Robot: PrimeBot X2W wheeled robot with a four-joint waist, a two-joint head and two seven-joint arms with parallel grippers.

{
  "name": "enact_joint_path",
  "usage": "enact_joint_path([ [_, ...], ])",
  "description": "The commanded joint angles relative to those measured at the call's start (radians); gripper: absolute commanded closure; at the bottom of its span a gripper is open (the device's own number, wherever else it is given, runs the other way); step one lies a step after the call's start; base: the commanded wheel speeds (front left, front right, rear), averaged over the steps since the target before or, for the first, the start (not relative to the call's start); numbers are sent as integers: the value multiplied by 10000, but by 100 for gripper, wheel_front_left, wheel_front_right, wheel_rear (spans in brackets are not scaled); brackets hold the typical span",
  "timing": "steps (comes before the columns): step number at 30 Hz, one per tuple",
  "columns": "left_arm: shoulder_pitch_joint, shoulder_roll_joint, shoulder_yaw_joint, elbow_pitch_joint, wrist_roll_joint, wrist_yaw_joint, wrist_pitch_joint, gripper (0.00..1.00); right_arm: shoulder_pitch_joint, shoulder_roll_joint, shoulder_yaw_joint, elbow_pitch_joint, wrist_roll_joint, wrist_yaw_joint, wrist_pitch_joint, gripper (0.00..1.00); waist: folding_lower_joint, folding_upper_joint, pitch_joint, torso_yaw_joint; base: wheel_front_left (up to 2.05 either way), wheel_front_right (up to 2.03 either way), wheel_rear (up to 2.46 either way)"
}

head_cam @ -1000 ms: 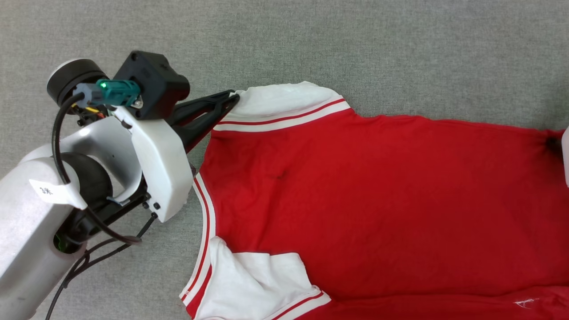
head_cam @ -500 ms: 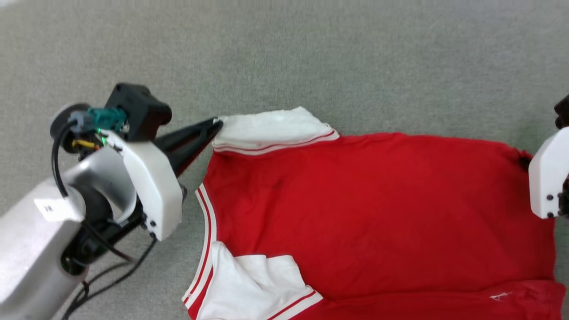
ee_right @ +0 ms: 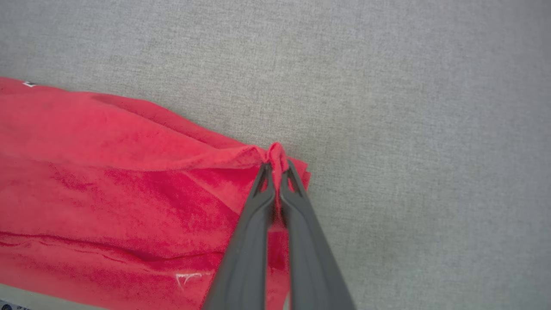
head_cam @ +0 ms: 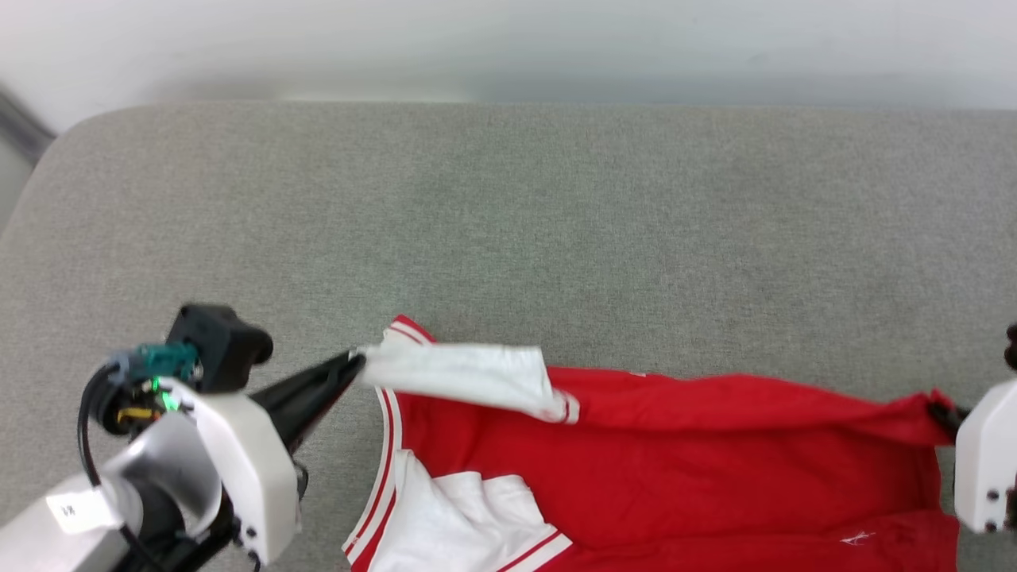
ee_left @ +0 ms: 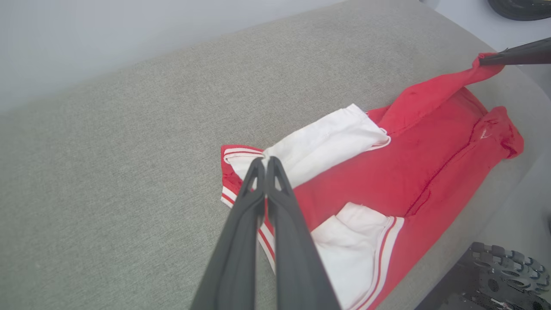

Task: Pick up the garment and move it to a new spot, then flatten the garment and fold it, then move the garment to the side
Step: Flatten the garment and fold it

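**One garment, pinched by two tools**

One garment (head_cam: 715, 469) is laid along the near edge of the surface (head_cam: 556, 222), its long axis left to right, collar end left, hem right. Two tools are pressed together on it. The far sleeve (head_cam: 469, 373) is pinched by the left tool (ee_left: 265, 163) and the far hem corner (head_cam: 929, 399) by the right tool (ee_right: 275, 165). Both parts are held raised.

Bright, even, diffuse light. Soft faint shadows under the lifted garment (head_cam: 715, 461) edge. Top of head view washed-out and hazy. Wrist views slightly soft, red fabric grainy and oversaturated.
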Motion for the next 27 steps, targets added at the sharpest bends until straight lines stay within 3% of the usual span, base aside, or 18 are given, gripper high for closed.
enact_joint_path([
  [1, 365, 98, 19, -118, -64, 115, -112, 100, 387, 7, 3, -263, 12, -3, -77, 100, 1, 0, -117, 55, 0, 0, 0],
  [6, 1502, 499, -23, -418, -339, 480, -302, 100, 1611, 105, -90, -849, 153, -3, -183, 100, 1, 0, -148, 98, 0, 0, 0],
  [12, 2511, 759, -365, -230, -402, 613, -346, 100, 2345, -58, -190, -781, 92, -5, -163, 100, 1, 0, -55, 127, 0, 0, 0],
  [27, 2442, -440, -1551, 1713, -33, -128, -334, 100, 2468, -304, 201, -73, 393, -5, 112, 100, 1, 0, 219, 115, 0, 0, 0],
])
